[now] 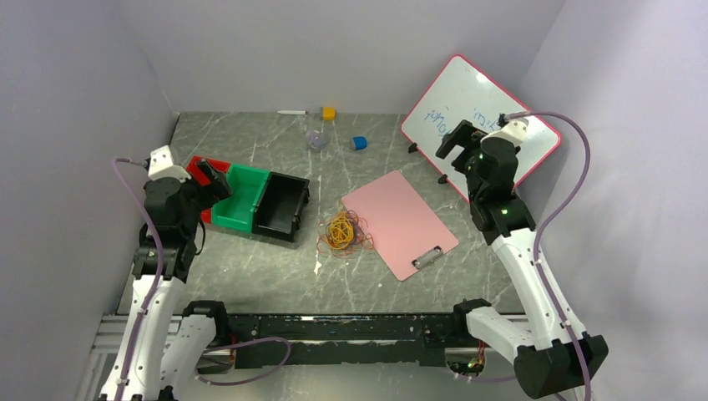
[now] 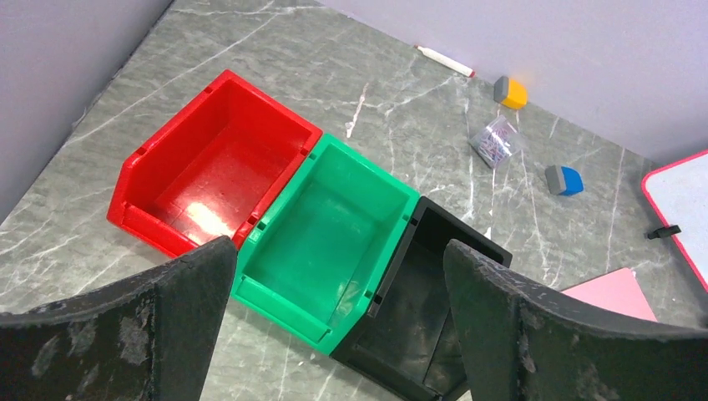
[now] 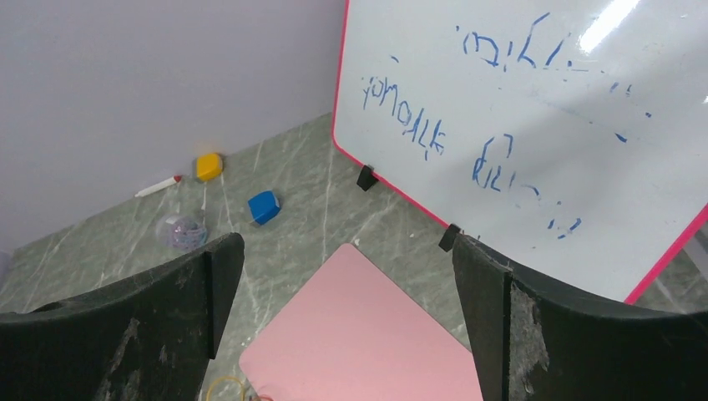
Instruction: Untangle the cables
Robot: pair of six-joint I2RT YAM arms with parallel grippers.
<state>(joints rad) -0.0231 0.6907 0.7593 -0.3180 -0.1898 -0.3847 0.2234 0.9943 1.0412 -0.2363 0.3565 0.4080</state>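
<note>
The cables lie in one tangled heap of thin yellow, orange-red and dark loops on the table centre, touching the left edge of the pink clipboard. A yellow loop of them shows at the bottom of the right wrist view. My left gripper is open and empty, raised over the red bin, far left of the heap. My right gripper is open and empty, raised in front of the whiteboard, far right of the heap. The left wrist view does not show the cables.
Red, green and black bins stand in a row at left. At the back lie a yellow block, a blue block, a clear container and a marker. The whiteboard leans at the right wall.
</note>
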